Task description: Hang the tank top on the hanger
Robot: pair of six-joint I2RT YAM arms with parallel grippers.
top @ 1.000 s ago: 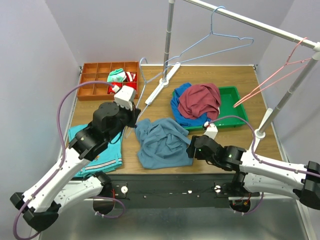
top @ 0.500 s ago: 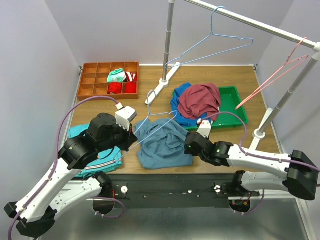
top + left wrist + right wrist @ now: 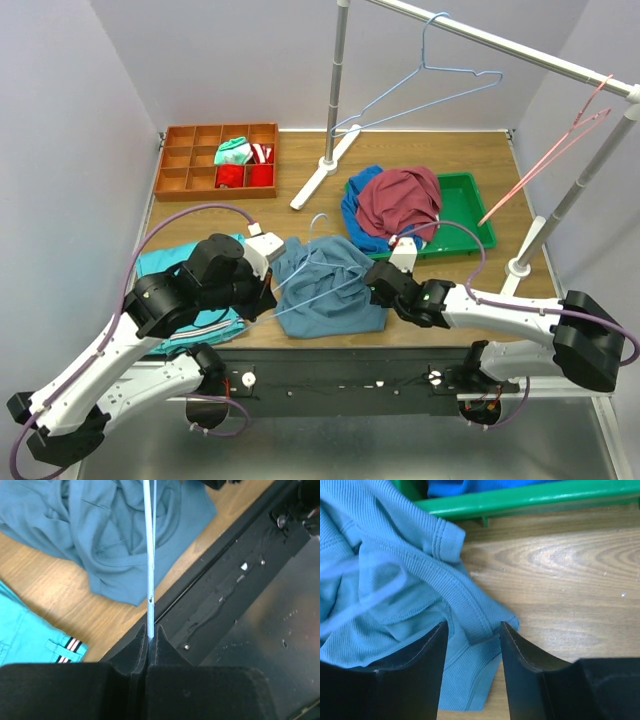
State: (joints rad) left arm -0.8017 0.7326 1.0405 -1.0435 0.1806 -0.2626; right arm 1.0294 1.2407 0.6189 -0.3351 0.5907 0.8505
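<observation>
The slate-blue tank top [image 3: 335,290] lies crumpled on the table near the front edge. My left gripper [image 3: 268,292] is shut on the light-blue wire hanger [image 3: 318,262], which lies across the top with its hook [image 3: 317,218] pointing away. In the left wrist view the wire [image 3: 150,555] runs straight out from my shut gripper [image 3: 151,630] over the tank top [image 3: 100,530]. My right gripper [image 3: 376,290] is open at the top's right edge. In the right wrist view the gripper [image 3: 472,630] straddles a ribbed strap edge of the tank top [image 3: 395,580] without closing on it.
A green tray [image 3: 470,215] holds a maroon shirt [image 3: 400,200] and a royal-blue garment [image 3: 352,215]. Teal shorts [image 3: 165,265] lie at the left. An orange compartment box [image 3: 190,160] is at the back left. A second blue hanger [image 3: 430,80] and a pink hanger [image 3: 560,140] hang on the rail.
My left arm has swung the hanger from near the rack pole down and toward the front, laying it over the tank top. My right gripper has stayed at the top's right edge.
</observation>
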